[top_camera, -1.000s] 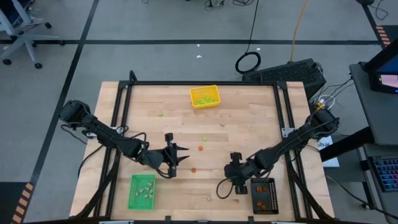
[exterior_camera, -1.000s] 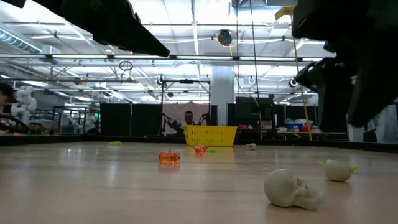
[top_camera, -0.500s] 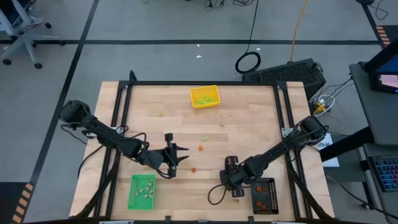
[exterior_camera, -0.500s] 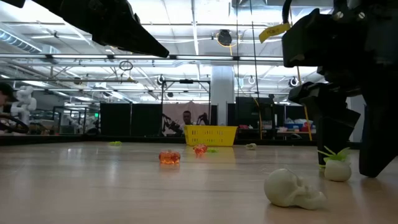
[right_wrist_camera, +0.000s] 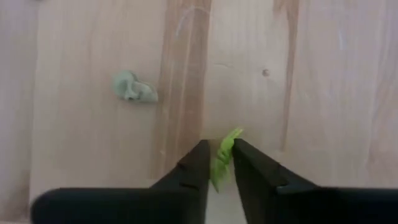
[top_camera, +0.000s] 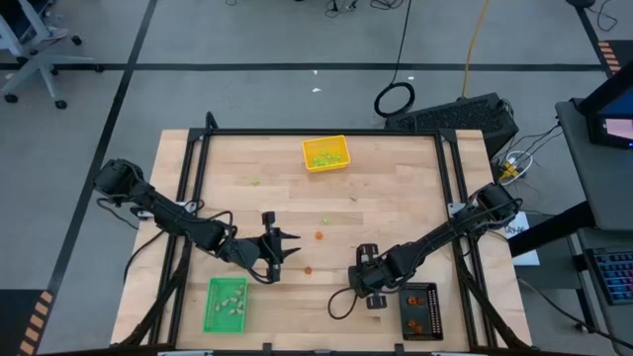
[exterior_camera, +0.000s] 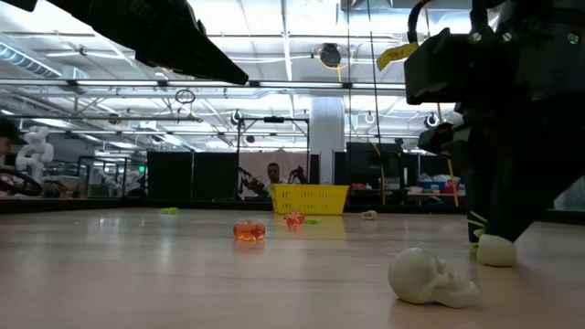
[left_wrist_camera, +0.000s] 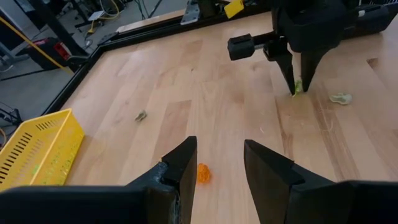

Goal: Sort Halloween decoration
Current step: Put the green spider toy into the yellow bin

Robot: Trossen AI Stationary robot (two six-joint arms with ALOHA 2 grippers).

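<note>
The right pincer stands tips-down on the worktop, clamped on a light green decoration pinched between its tips. A pale skull piece lies nearby. The left pincer hangs apart above an orange piece.

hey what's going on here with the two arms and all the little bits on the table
The robot is sorting tiny Halloween pieces into trays. The right end effector is down on the table near the black tray, its fingers pinched on a light green piece. A pale skull piece lies close by. The left end effector hangs open above an orange piece. More pieces are scattered across the table, and the yellow tray and green tray already hold some.
</note>
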